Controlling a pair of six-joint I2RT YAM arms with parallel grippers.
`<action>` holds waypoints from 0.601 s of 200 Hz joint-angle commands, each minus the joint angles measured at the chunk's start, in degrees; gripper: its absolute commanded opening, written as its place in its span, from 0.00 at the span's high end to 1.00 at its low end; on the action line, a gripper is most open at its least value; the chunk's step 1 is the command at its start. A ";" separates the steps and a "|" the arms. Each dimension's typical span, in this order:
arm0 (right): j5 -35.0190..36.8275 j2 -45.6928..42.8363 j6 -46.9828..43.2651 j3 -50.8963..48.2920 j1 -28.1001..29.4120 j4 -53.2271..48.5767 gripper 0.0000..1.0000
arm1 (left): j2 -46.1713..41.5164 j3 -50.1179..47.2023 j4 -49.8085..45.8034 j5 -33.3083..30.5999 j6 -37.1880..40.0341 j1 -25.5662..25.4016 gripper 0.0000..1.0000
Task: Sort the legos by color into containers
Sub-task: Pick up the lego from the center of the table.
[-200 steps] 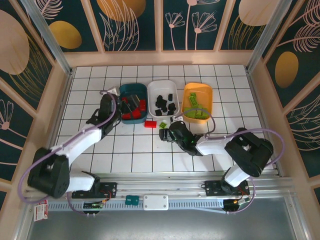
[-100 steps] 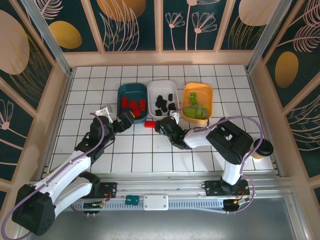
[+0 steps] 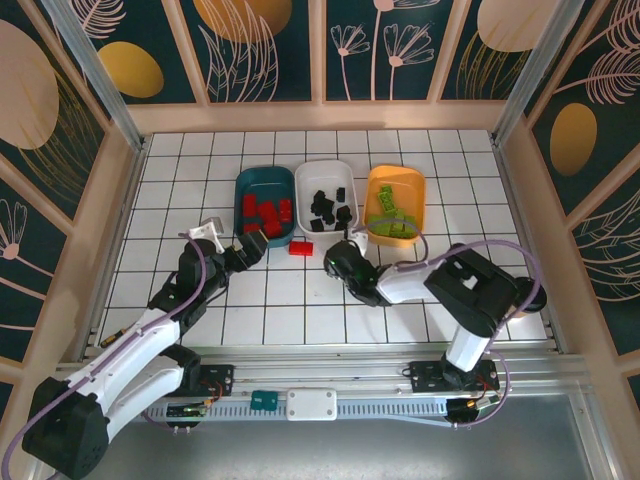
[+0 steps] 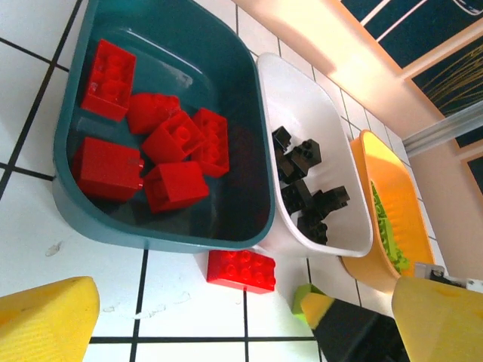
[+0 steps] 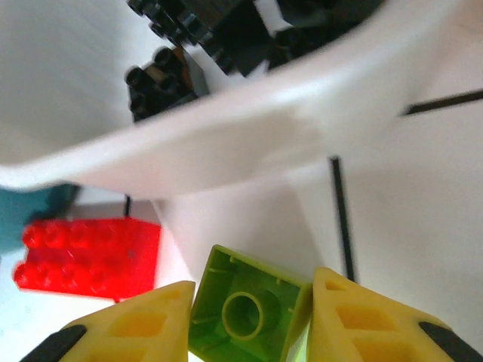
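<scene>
Just in front of the white tray [image 5: 151, 158], the right claw [image 5: 250, 332] pinches a lime-green brick [image 5: 245, 305] — left claw [image 4: 241, 328] gapes wide near a stray red brick [image 4: 241, 270] on the counter [image 4: 189, 305].

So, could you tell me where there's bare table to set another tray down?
Free: the tiles right of the orange plastic tray, left of the dark teal plastic tray, and behind the white plastic tray. Crowded: the strip before the trays, holding the loose red rectangular brick, the open left gripper and the right gripper clamping a lime-green brick.
</scene>
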 commanded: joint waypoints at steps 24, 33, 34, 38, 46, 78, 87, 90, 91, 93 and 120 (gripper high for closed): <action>-2.92 -17.51 -4.66 -9.48 0.97 -2.66 0.80 | -1.88 -2.92 0.22 1.99 -1.22 -0.56 0.02; -3.47 -21.51 -5.13 -10.19 1.07 -4.49 0.80 | -1.99 -3.47 0.36 2.15 -1.30 -0.61 0.01; -3.50 -22.03 -5.24 -10.22 1.04 -4.75 0.80 | -1.95 -3.51 0.38 2.10 -1.29 -0.58 0.02; -3.24 -24.56 -5.61 -10.49 1.01 -6.30 0.80 | -1.99 -3.76 0.49 2.19 -1.34 -0.69 0.01; -2.26 -28.53 -6.62 -10.39 0.86 -9.09 0.80 | -1.99 -4.13 0.62 2.36 -1.37 -0.73 0.01; -5.76 -37.91 -12.52 -7.71 -9.45 -16.32 0.80 | -1.91 -5.03 1.11 3.04 -1.67 -0.80 0.01; -9.24 -37.12 -14.35 -6.39 -14.42 -16.82 0.80 | -1.99 -4.97 1.05 3.22 -1.62 -0.80 0.01; -10.08 -36.53 -14.78 -5.84 -15.85 -16.99 0.80 | -1.99 -4.94 1.06 3.25 -1.60 -0.80 0.01; -10.23 -36.26 -15.08 -5.63 -16.08 -17.02 0.80 | -2.04 -4.95 1.04 3.27 -1.58 -0.80 0.02; -10.87 -35.73 -15.59 -5.17 -17.13 -17.02 0.80 | -2.05 -4.95 1.00 3.29 -1.56 -0.80 0.01; -15.34 -25.64 -20.41 1.81 -25.46 -17.44 0.79 | -2.56 -4.30 -0.36 3.38 -1.16 -0.80 0.01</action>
